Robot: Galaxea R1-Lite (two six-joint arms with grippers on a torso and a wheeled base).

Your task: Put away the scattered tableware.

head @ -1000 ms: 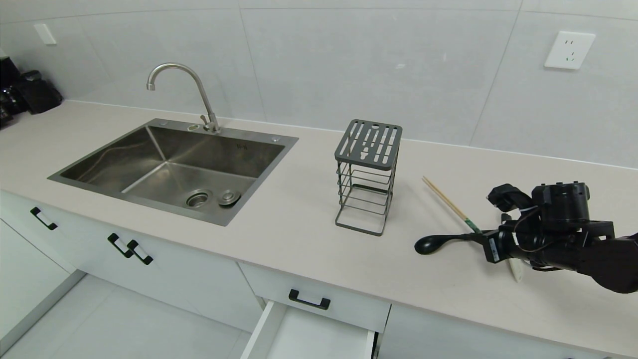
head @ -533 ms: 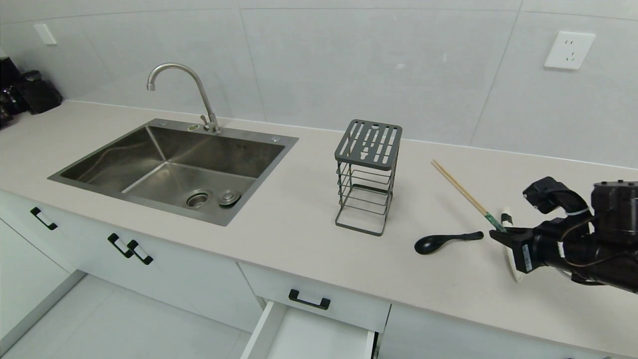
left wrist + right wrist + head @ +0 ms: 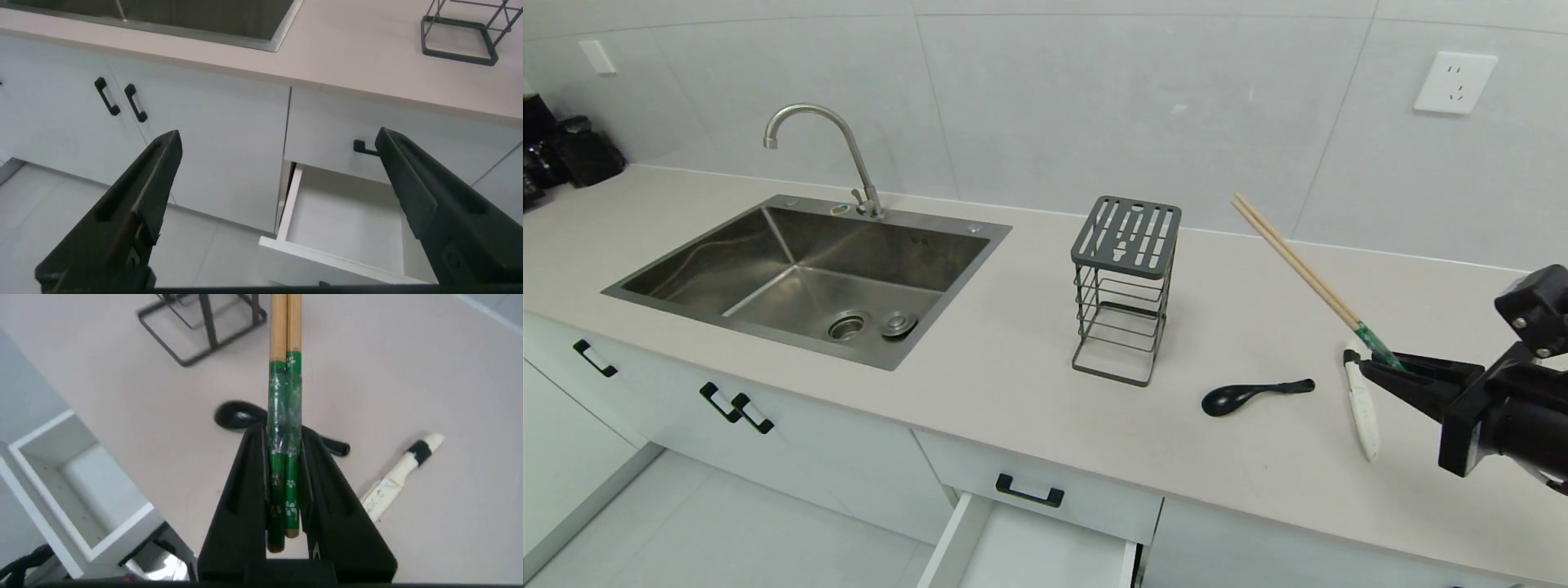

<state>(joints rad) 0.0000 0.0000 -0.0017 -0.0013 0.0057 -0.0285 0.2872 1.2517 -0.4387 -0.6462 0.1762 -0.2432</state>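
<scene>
Nearest me, out past the table's front edge, the left pincer (image 3: 278,147) hangs higher than the tabletop with its jaws spread wide and nothing between them, over the pulled-out white drawer (image 3: 343,224) and far from any tableware. Up on the pale stone table (image 3: 1013,392), the right pincer (image 3: 1387,367) is clamped on the pair of wooden chopsticks with green-patterned ends (image 3: 1298,265), gripping them by the green part, clear of the surface. Their long axis runs up from the jaws and away toward the wall, slanting to the robot's left, bare tips high in the air. Just below and left of that grip lie a white utensil with a black band (image 3: 1361,408) and a glossy black spoon (image 3: 1245,396), both flat on the table. Farther back and well to the left stands the dark grey wire rack with a slotted top (image 3: 1125,290). The right arm is plainly the nearer one; I judge the sticks must travel left and tip upright to meet a slot.
</scene>
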